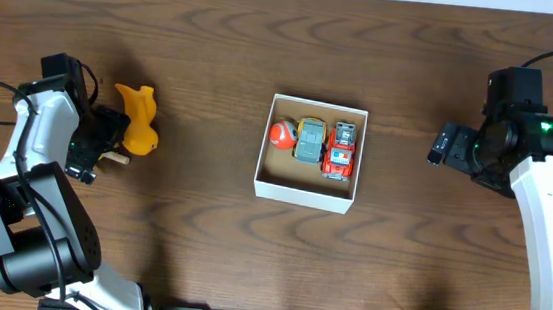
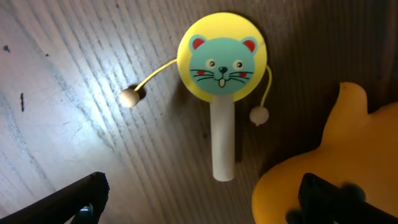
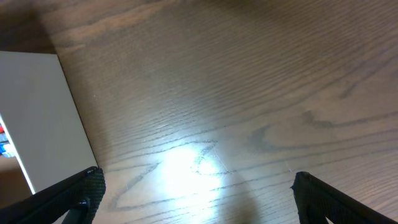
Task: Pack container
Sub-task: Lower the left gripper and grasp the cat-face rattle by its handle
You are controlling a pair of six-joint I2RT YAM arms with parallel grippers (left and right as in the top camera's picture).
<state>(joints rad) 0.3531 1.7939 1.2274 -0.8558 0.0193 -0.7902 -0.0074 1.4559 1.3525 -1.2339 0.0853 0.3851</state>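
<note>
At mid-table sits the small square white cardboard box [image 1: 303, 195], open at the top and brown inside. It holds three toys in a row: an orange-red ball [image 1: 282, 133], a grey toy car [image 1: 310, 141] and a red toy truck [image 1: 341, 149].

Both of my arms are off to the sides of it. On the left wrist camera, the left gripper [image 2: 202, 196] is spread wide with nothing held. Its black fingertips [image 2: 87, 193] sit at the two lower corners of the view. Between them, on the dark wooden table [image 2: 74, 93], lies a rattle drum with a round yellow head, a teal cat face, a white handle and two wooden beads on strings [image 2: 222, 68]. The handle end points toward the gap. The other fingertip overlaps a yellow plastic duck-like toy [image 2: 323, 149] just beside the rattle; I cannot tell whether it touches. From overhead the box is well apart from this gripper, toward the table's centre.

The right gripper [image 3: 199, 193] is also wide open and empty, with bare table between its fingers [image 3: 314, 190]. The box's white outer wall [image 3: 37, 118] shows at the left edge of that view, near one fingertip but apart from it.
</note>
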